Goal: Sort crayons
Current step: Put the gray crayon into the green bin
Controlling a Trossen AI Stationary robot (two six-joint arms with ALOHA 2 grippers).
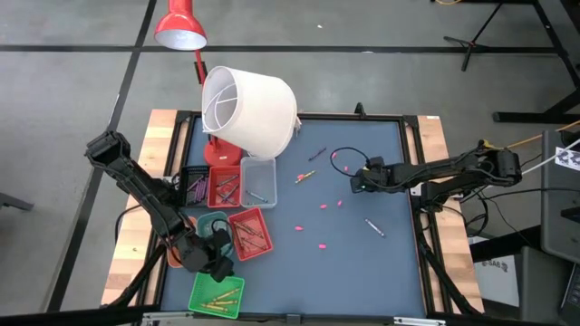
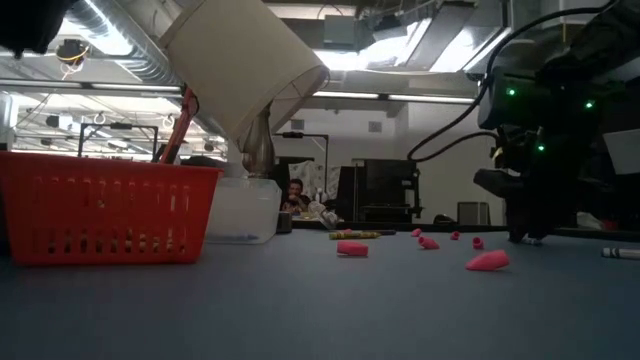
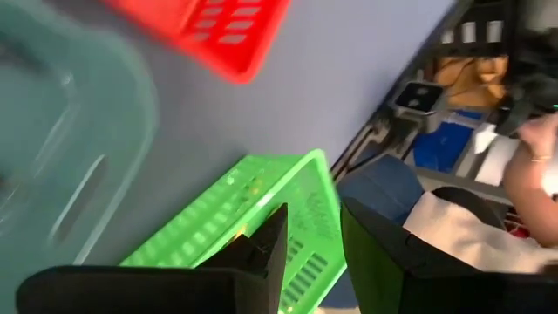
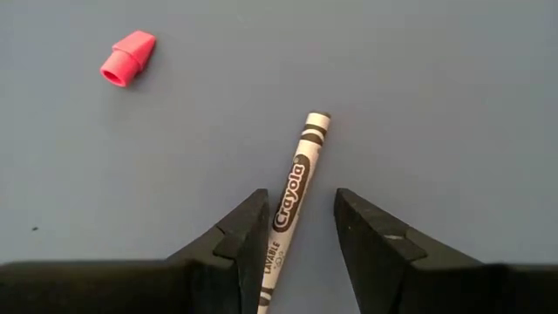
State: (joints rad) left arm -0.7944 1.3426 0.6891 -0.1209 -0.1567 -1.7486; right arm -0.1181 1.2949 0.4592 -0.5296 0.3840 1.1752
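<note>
your right gripper is low over the blue table, near its middle right. its fingers are apart, and a grey crayon lies on the table in the gap between them. in the right wrist view the fingers do not touch it yet, so i judge the crayon is framed for a grasp but not taken. a pink eraser cap lies well apart from it, and i think you should leave it.

your left gripper is at the near left corner, over the green tray. its fingers are apart and hold nothing that i can see.

how far the task is: a good part looks done. some yellow crayons lie in the green tray, several crayons lie in the red tray, and more sit in the black tray and in the other red tray beside it. the clear tray has perhaps one stick; i cannot tell more.

what is left, as far as you can see from above: an orange crayon near the table's middle, a dark crayon farther back, a pale crayon toward the near right, and the grey one under your right gripper. the small pink pieces scattered around are not crayons.
</note>
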